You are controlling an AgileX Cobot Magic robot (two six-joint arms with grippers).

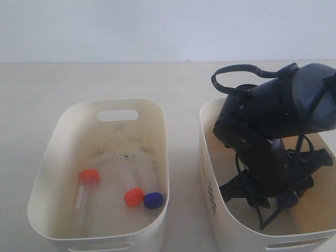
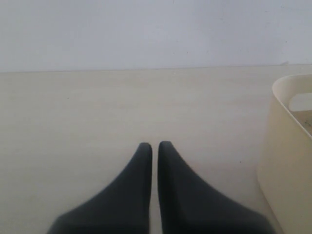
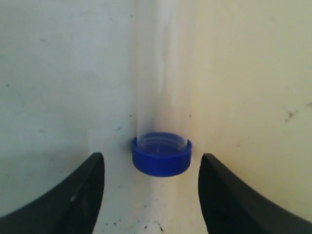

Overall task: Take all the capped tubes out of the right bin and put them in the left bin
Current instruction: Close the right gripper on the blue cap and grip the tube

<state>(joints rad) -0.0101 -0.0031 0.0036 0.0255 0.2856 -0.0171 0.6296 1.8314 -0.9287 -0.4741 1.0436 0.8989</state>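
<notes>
Reaching down into the right bin (image 1: 206,157), the right arm hides much of that tub's yellowish inside in the exterior view. Its right claw (image 3: 151,158) is spread wide, with one dark finger (image 3: 80,195) on each side of a blue-capped tube (image 3: 163,87). Pale surface shows between each finger and the blue cap (image 3: 162,155), so neither finger touches it. The tube's clear body runs away from the claw, with the cap end nearest the fingertips. In the exterior view only a spot of blue shows low under the arm, inside the right bin.

The left claw (image 2: 155,146) hangs over the bare counter (image 2: 97,107). Its two black fingers are drawn together with only a thin slit between them and nothing in it. A cream tub's rounded corner stands close beside it.

Three capped tubes lie on the speckled greyish floor of the left bin (image 1: 79,123). One orange-capped tube (image 1: 88,176) lies toward that bin's outer side. A second orange cap (image 1: 134,197) sits just beside a second blue cap (image 1: 153,200), near the wall facing the right bin. The two bins stand side by side on the counter, a strip of it between them.
</notes>
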